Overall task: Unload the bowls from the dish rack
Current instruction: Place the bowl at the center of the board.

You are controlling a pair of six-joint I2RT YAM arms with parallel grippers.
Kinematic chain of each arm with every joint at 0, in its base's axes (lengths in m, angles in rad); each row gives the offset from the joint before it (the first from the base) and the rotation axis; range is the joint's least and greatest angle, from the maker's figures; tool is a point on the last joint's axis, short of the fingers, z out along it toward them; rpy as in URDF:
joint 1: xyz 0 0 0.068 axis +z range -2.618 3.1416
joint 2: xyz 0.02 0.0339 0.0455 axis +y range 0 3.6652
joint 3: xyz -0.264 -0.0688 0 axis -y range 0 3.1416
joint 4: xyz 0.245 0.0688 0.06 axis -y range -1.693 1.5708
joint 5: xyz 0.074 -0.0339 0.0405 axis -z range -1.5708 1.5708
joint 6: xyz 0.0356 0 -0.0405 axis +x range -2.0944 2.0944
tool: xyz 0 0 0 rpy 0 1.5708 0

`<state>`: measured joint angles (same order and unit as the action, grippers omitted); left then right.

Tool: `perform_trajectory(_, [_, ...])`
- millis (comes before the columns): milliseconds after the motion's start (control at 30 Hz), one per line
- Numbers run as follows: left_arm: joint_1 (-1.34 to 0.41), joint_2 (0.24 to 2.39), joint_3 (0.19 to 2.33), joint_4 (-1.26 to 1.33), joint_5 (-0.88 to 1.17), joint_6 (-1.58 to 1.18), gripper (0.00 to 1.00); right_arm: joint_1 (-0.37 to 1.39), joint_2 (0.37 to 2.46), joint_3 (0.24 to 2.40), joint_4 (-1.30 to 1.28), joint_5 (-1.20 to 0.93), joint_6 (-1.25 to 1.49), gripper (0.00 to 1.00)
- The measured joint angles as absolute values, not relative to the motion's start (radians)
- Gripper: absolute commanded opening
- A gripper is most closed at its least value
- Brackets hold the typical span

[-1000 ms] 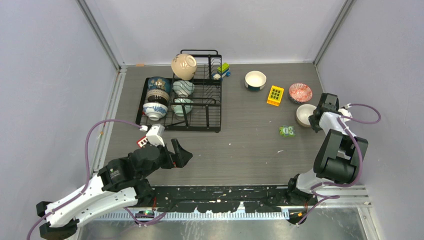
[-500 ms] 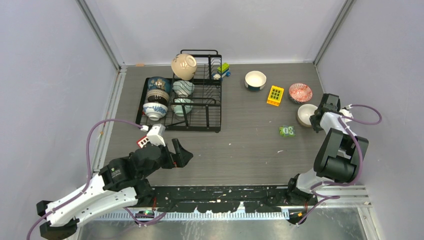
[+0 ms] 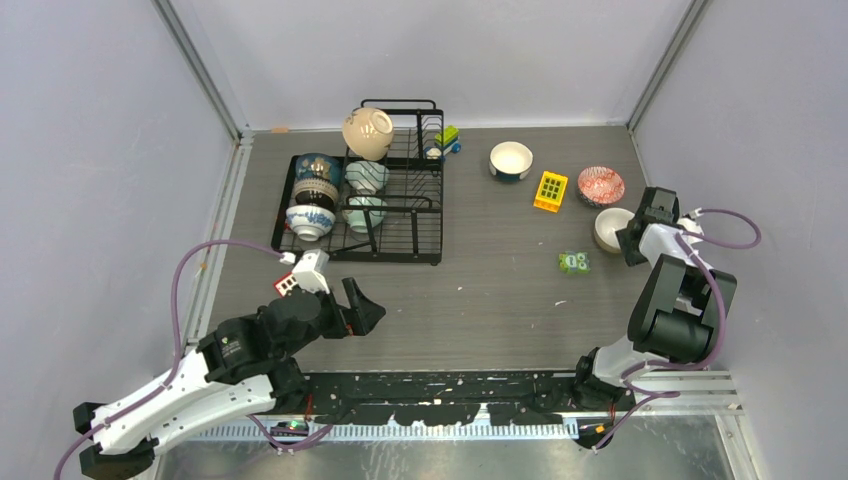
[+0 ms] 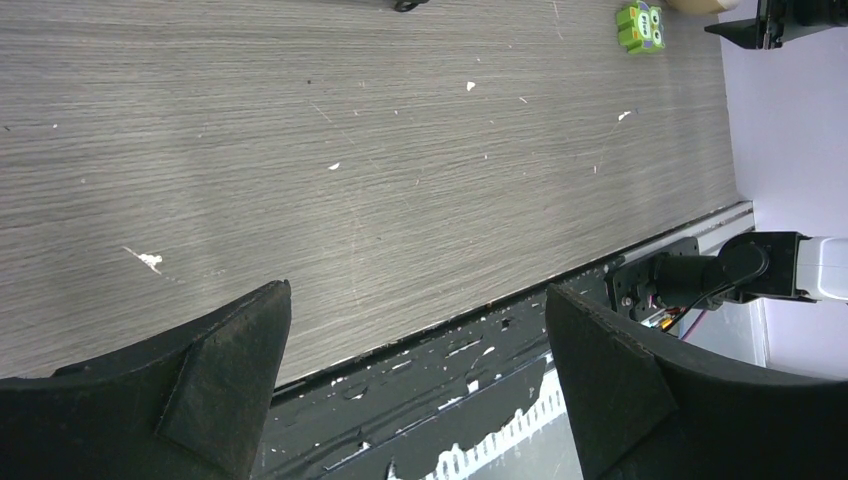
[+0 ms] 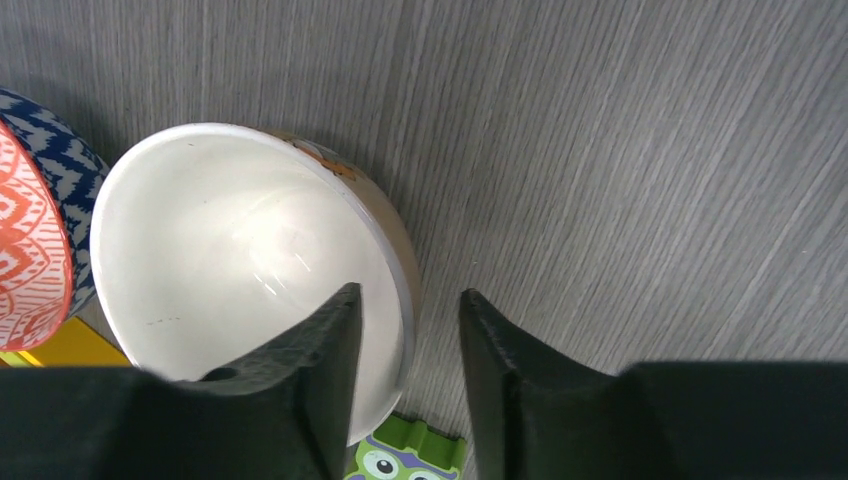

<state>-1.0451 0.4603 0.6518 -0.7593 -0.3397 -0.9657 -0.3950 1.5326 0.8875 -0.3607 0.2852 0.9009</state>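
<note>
The black wire dish rack [image 3: 400, 250] stands at the back left and holds several bowls: a cream one [image 3: 367, 133] on the raised back, two blue-and-white ones [image 3: 317, 180], a teal one [image 3: 366, 176] and a pale green one [image 3: 363, 212]. On the table to the right sit a white bowl [image 3: 511, 160], a red-patterned bowl [image 3: 600, 185] and a cream bowl with a brown outside [image 3: 606, 228]. My right gripper [image 3: 628, 240] straddles that bowl's rim [image 5: 400, 250], open, one finger inside and one outside with gaps showing. My left gripper [image 3: 365, 305] hangs wide open over the near table edge [image 4: 417, 300].
A yellow block [image 3: 550, 190] lies between the white and red-patterned bowls. A green toy block [image 3: 574, 262] sits just left of the cream bowl, close under my right fingers [image 5: 410, 455]. A small toy [image 3: 446, 138] rests at the rack's back right corner.
My right gripper's jaws have spread apart from shut on the cream bowl's rim, letting it go on the table. The left arm has stayed still.
</note>
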Motion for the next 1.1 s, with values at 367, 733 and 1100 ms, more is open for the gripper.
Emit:
perform_trajectory(367, [-1.045, 0.489, 0.653, -0.761, -0.34, -0.953, 1.0, -0.395, 1.506, 1.027, -0.521, 0.282, 0.928, 0.85])
perform_trajectory(733, [-1.045, 0.581, 0.794, -0.806, -0.405, -0.833, 1.0, -0.155, 1.348, 1.404, -0.601, 0.321, 0.912, 0.85])
perform_trajectory(1100, [-1.045, 0.727, 1.025, -0.824, -0.573, -0.614, 1.0, 0.44, 1.174, 1.565, -0.621, 0.379, 0.715, 0.88])
